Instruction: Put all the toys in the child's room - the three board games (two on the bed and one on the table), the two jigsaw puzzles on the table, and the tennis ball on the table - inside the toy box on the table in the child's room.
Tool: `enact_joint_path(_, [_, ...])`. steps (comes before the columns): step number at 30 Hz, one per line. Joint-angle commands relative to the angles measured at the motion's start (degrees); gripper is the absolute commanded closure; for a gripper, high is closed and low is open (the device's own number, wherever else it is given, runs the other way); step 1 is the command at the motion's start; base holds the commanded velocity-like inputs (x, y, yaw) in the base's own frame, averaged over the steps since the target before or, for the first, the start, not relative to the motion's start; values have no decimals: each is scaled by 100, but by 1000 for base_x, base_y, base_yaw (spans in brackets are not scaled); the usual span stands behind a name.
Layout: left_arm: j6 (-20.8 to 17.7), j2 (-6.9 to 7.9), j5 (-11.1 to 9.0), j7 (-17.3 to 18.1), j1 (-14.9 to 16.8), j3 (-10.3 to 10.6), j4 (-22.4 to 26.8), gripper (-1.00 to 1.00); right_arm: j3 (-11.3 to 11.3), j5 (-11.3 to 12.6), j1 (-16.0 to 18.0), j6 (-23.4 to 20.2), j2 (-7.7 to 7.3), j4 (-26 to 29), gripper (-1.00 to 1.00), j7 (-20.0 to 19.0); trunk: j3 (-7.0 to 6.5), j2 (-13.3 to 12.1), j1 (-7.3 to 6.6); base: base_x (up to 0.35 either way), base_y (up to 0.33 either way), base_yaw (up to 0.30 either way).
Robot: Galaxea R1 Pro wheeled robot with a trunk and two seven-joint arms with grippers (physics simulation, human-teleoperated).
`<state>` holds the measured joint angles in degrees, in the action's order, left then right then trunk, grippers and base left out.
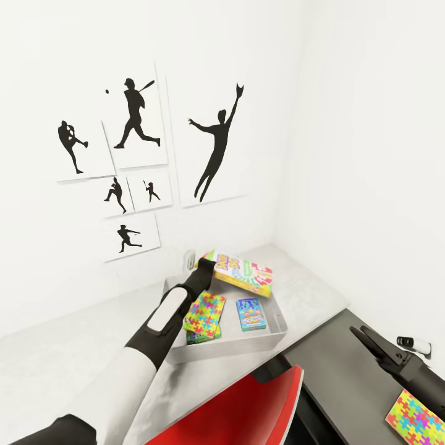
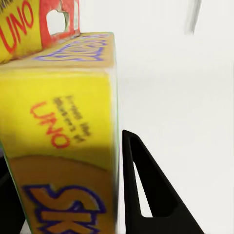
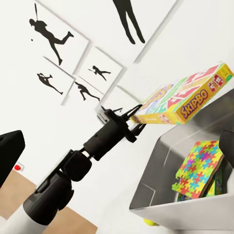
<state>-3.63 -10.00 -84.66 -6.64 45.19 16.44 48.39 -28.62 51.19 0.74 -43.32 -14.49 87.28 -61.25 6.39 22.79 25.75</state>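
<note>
Skip-Bo, the long green-yellow-red printed board game box [image 1: 242,272], hangs tilted in the air over the far end of the shallow light-grey toy box [image 1: 281,326] in the head view, pinched at its near end by the left gripper [image 1: 206,267]. Inside the bin lie a small square box in a multicoloured jigsaw mosaic [image 1: 205,316] and, just beside it, a small blue cartoon-printed box [image 1: 251,313]. The bin stands on the pale grey-white table [image 1: 68,358] below black baseball-player silhouette pictures [image 1: 213,145] on the white wall. Nearer, a red curved chair back [image 1: 247,408] shows, and the right gripper [image 1: 364,337] hovers over a lower dark-grey top [image 1: 346,383], its fingers spread wide around nothing; a second mosaic-patterned square box [image 1: 415,420] lies near that arm. In the left wrist view the yellow end of the Skip-Bo box [image 2: 61,126] sits against one black finger [image 2: 146,195]. In the right wrist view the left gripper [image 3: 130,117] clamps the Skip-Bo box [image 3: 187,100] above the grey bin [image 3: 165,192], which holds the mosaic box [image 3: 200,165]; a small yellow-green ball [image 3: 152,224] peeks out beneath the bin's rim.
</note>
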Motion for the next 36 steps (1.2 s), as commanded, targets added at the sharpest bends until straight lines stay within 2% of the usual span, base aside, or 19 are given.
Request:
enact_joint_path(1, [10, 0, -80, -80, 2, 11, 9, 100, -2, 23, 5, -35, -1, 4, -100, -1, 12, 13, 4, 0, 0, 0])
enact_joint_path(5, [153, 0, -224, -295, -54, 50, 12, 100, -50, 23, 5, -40, -1, 14, -100, -1, 12, 13, 4, 0, 0, 0])
enact_joint_path(9, [238, 0, -256, -364, -147, 58, 32, 100, -128, 29, 5, -45, -1, 17, -100, -5, 12, 13, 4, 0, 0, 0])
enact_joint_path(13, [482, 0, -268, -466, -273, 61, 60, 100, -158, 25, 5, -92, -1, 12, -100, -7, 12, 13, 4, 0, 0, 0])
enact_joint_path(22, [596, 0, -254, -489, -401, 36, 157, 100, -169, 23, 5, -130, -9, -20, -100, -10, 37, 13, 4, 0, 0, 0])
enact_joint_path(29, [1007, 0, -262, -487, -502, 48, 154, 100, -170, 31, 5, -133, -10, -25, -100, -10, 99, 13, 4, 0, 0, 0])
enact_joint_path(36, [1062, 0, -261, -487, -527, 51, 145, 100, -170, 30, 5, -133, -10, -27, -100, -10, 165, 13, 4, 0, 0, 0])
